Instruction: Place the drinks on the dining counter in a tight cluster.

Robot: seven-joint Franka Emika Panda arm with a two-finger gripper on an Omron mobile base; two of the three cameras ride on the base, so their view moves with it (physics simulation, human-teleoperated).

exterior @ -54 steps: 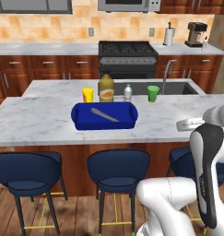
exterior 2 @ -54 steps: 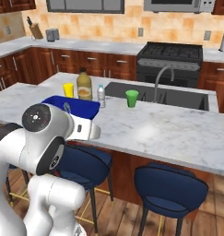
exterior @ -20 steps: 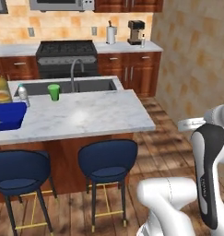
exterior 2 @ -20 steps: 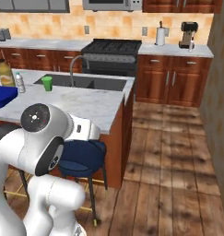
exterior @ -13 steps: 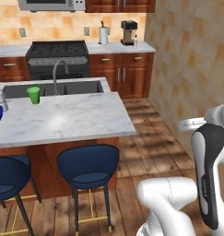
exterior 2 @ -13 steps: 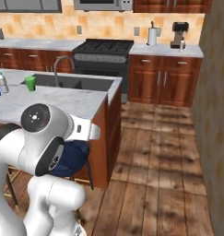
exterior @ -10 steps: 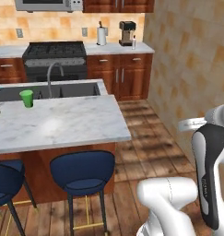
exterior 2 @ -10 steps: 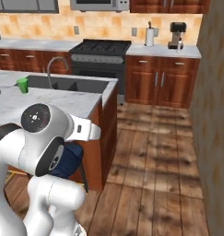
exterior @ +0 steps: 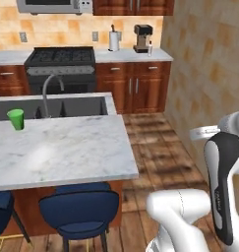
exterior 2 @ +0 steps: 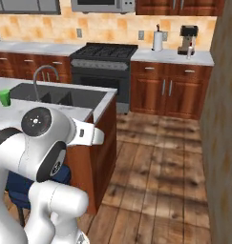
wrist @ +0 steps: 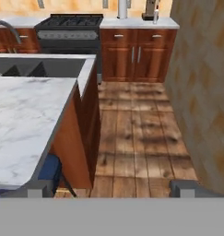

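Left base view: the dining counter (exterior: 67,152) fills the left half of the frame, its marble end corner near the centre, with the sink (exterior: 52,107) set into its far side and a green cup (exterior: 15,119) standing at the left edge. Two navy stools (exterior: 79,209) tuck under the near edge at the lower left. No bottle stands on the stretch of counter seen here, so the drinks must lie somewhere off the left of the frame. The arm rises folded at the lower right, over the wood floor and well apart from the counter.

Right base view: the counter's end sits at the middle left, the faucet (exterior 2: 41,74) over the sink, the green cup at the far left edge. The stove (exterior 2: 103,71) is upper centre; the coffee machine (exterior 2: 186,40) and paper-towel roll (exterior 2: 158,40) stand at the upper right.

Hand view: the gripper (wrist: 111,189) shows two fingertips (wrist: 37,188) spread wide at the bottom corners, with nothing between them. The marble corner lies at the left, bare floor ahead.

The step in hand looks like positioning the base, with nothing grasped yet. To do it well, the base should end squarely facing the counter where the drinks stand, close enough for the arm to reach without stretching, and the arm should stay tucked so it clears the counter corner and stools.
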